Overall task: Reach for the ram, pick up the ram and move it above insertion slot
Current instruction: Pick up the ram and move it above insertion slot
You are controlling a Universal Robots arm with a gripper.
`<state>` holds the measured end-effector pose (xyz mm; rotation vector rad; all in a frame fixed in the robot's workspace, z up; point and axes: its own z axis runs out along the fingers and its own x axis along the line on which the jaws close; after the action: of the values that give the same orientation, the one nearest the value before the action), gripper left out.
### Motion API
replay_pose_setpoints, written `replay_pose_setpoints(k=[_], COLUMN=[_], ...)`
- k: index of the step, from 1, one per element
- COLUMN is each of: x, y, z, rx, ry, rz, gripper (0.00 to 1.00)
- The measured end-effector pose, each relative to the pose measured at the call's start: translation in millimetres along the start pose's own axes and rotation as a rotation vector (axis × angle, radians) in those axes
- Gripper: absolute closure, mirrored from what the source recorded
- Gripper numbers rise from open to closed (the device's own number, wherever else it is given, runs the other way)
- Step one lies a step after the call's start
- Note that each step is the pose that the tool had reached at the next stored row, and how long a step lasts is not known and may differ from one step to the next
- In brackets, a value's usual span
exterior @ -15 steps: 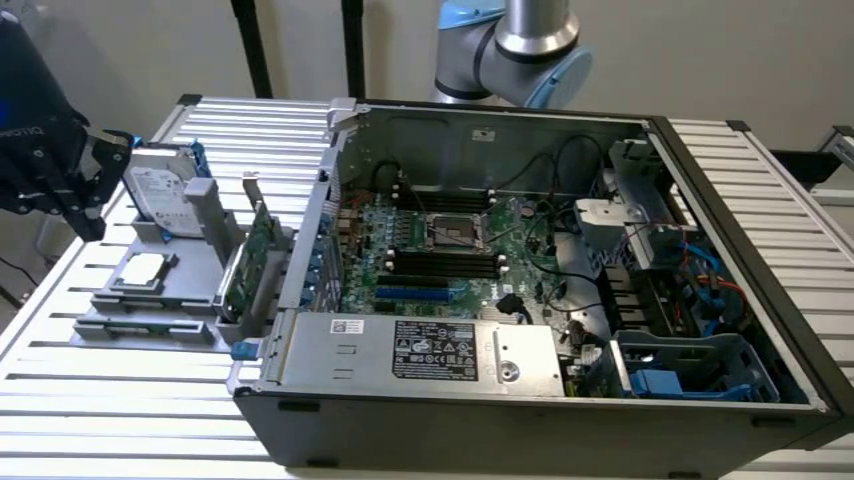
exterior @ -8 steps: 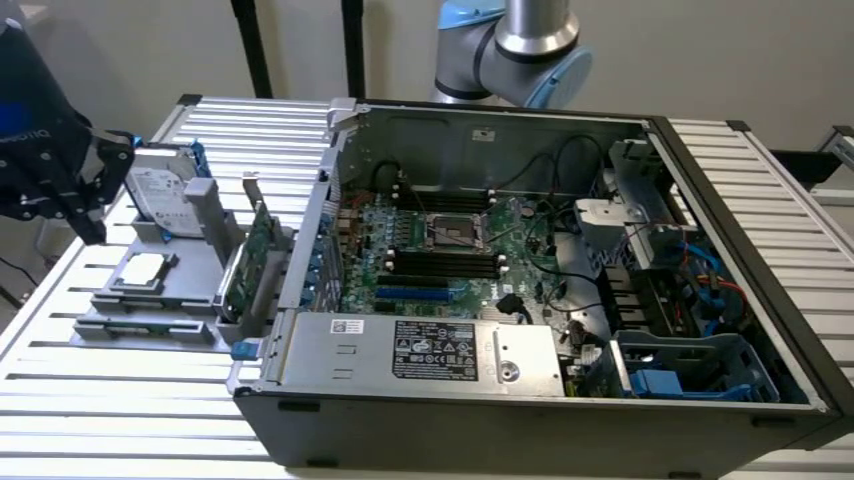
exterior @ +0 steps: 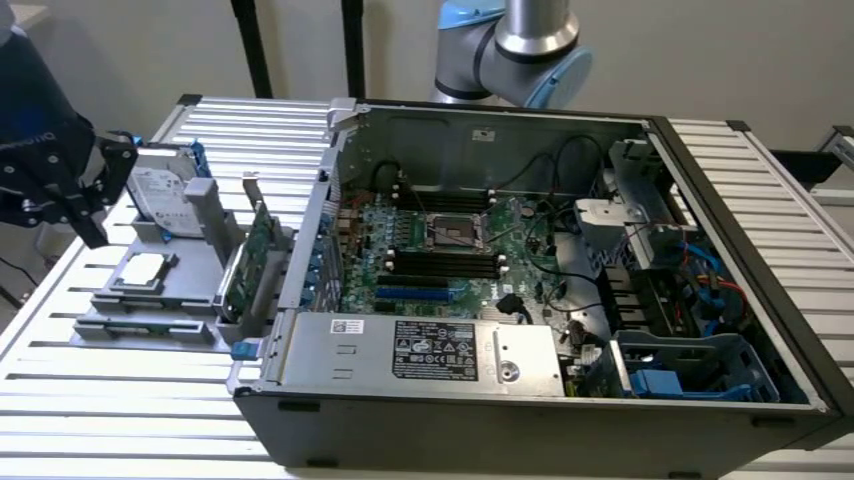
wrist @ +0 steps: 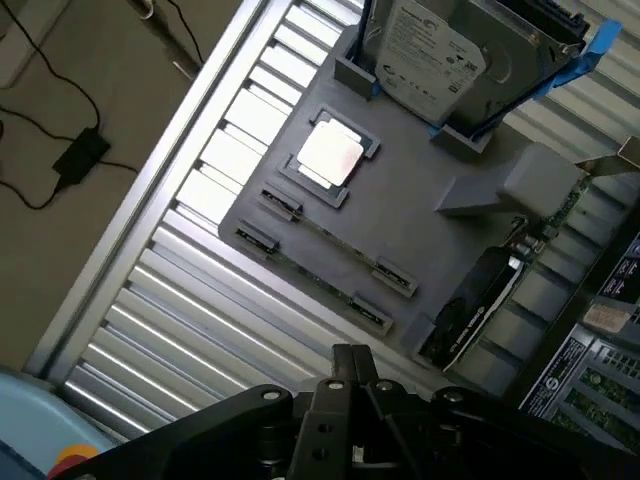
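Exterior view, left to right.

- Dark two-finger gripper (exterior: 88, 228) (wrist: 350, 362) hung at the exterior view's left edge, above the ribbed aluminium tabletop (exterior: 107, 400) (wrist: 190, 300). Fingers pressed together, nothing between them.
- Just beside it to the right lay the flat grey plastic parts fixture (exterior: 180, 292) (wrist: 420, 190). It carried a silver hard drive in a blue-edged cradle (exterior: 160, 195) (wrist: 430, 50) at the far end and a square silver processor chip (exterior: 144, 268) (wrist: 330, 152) in the middle.
- At the fixture's near end were two narrow clip-ended slots. The ram (wrist: 314, 277), a thin long greenish strip, lay edge-up in the outer slot. It sat apart from the gripper and untouched; its colour was faint in the wrist view.
- A green expansion card with a metal bracket (exterior: 254, 260) (wrist: 480, 300) stood upright at the fixture's right edge, next to the case.
- Open black and grey computer case (exterior: 534, 425) filled the centre and the exterior view's right. Green motherboard (exterior: 400, 292) inside, with a row of black memory slots (exterior: 447, 262) near its middle.
- Silver and blue robot arm (exterior: 523, 50) rose behind the case.
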<state>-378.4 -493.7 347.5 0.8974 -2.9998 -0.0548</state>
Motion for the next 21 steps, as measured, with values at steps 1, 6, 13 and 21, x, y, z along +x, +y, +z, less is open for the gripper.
replay_pose_setpoints(k=[1, 6, 13, 21], x=[0.0, 0.0, 0.0, 0.0], y=[0.0, -0.1, -0.4, -0.4], z=[0.4, 2.9, 7.7, 11.9], rx=[0.0, 0.0, 0.0018, 0.0027], ry=[0.0006, 0.0037, 0.0061, 0.0094], rz=[-0.018, -0.108, -0.235, -0.381], gripper=[0.89, 0.89, 0.89, 0.89])
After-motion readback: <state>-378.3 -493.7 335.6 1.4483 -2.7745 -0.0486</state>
